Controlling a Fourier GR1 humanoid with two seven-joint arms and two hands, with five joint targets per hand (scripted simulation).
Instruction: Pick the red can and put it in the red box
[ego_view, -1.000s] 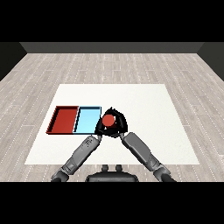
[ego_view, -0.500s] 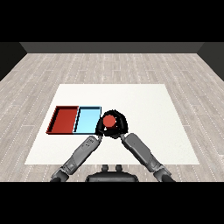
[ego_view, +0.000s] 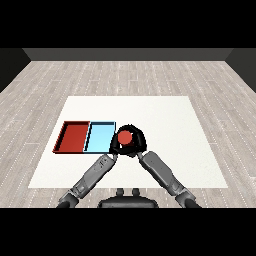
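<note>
No readable text anywhere. The red can (ego_view: 125, 137) shows no label or brand. Both trays and the counter (ego_view: 165, 120) carry no marks.

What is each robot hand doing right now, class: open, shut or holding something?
Left robot hand: cannot be told, mostly hidden beside the can.
Right robot hand: curled round the red can, holding it.

I counted one red can (ego_view: 124, 137), two trays, a red tray (ego_view: 73, 137) and a light blue tray (ego_view: 99, 138), on one white table (ego_view: 165, 125).
</note>
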